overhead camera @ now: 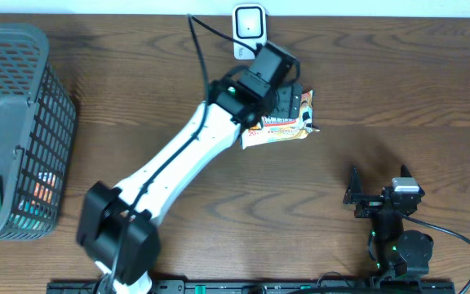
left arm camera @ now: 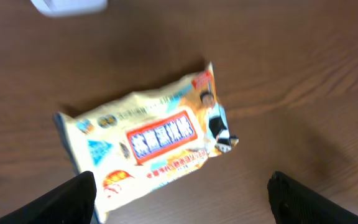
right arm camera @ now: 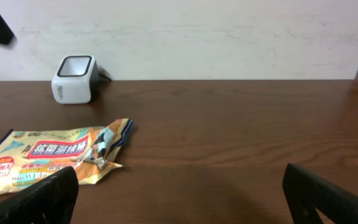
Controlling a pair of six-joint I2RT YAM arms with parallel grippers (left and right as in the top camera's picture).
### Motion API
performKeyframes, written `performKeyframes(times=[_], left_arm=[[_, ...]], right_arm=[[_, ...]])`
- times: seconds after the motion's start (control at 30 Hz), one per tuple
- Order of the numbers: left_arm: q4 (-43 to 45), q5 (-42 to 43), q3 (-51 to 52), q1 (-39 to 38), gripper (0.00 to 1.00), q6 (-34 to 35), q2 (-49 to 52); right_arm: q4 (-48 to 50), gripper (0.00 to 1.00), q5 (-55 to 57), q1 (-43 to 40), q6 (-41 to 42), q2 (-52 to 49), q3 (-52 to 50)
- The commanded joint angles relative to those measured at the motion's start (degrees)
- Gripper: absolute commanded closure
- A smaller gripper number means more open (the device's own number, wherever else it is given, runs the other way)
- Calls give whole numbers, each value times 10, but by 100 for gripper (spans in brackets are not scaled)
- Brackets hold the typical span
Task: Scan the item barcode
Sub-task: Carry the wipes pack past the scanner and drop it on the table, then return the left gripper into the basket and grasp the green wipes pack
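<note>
Fingers [left arm camera: 73, 198] of the left gripper [left arm camera: 180, 182] stand wide above the packet [left arm camera: 154, 143] near the scanner [overhead camera: 249, 28]; right gripper [right arm camera: 180, 173] also open wide, but away from the packet.

The packet [left arm camera: 148, 146] is glossy, crinkled plastic film. The surface [overhead camera: 398, 90] is dark, smooth-grained wood; the scanner [overhead camera: 249, 28] is smooth white plastic.

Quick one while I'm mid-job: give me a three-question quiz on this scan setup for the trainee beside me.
1. True or false: the left hand is clamped on the snack packet.
2. Where is the scanner? A: beyond the packet, near the wall. B: under the packet. C: between the left hand's fingers.
3. Short answer: which way does the packet's printed front face?
Key: 1 false, the hand is open above it. 2 A. 3 Up; it lies flat on the table.
</note>
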State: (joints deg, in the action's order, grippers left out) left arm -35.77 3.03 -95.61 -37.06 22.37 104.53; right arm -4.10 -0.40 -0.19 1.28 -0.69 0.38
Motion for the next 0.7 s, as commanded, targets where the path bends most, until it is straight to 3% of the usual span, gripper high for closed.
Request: performKeyframes(times=[0.0, 0.17, 0.37, 0.5, 0.67], left_arm=[[8, -12, -13, 36, 13, -40, -85], [2, -42, -13, 131, 12, -50, -183], [-28, -161, -13, 316, 12, -50, -269], [-58, -267, -13, 473, 12, -50, -283], [-119, -280, 13, 617, 12, -49, -261]], right_arm=[[-3, 1, 1, 4, 4, 3, -1], [-3, 1, 1, 4, 4, 3, -1], [-3, 1, 1, 4, 4, 3, -1], [-3, 1, 1, 4, 4, 3, -1], [-3, 1, 1, 4, 4, 3, -1]])
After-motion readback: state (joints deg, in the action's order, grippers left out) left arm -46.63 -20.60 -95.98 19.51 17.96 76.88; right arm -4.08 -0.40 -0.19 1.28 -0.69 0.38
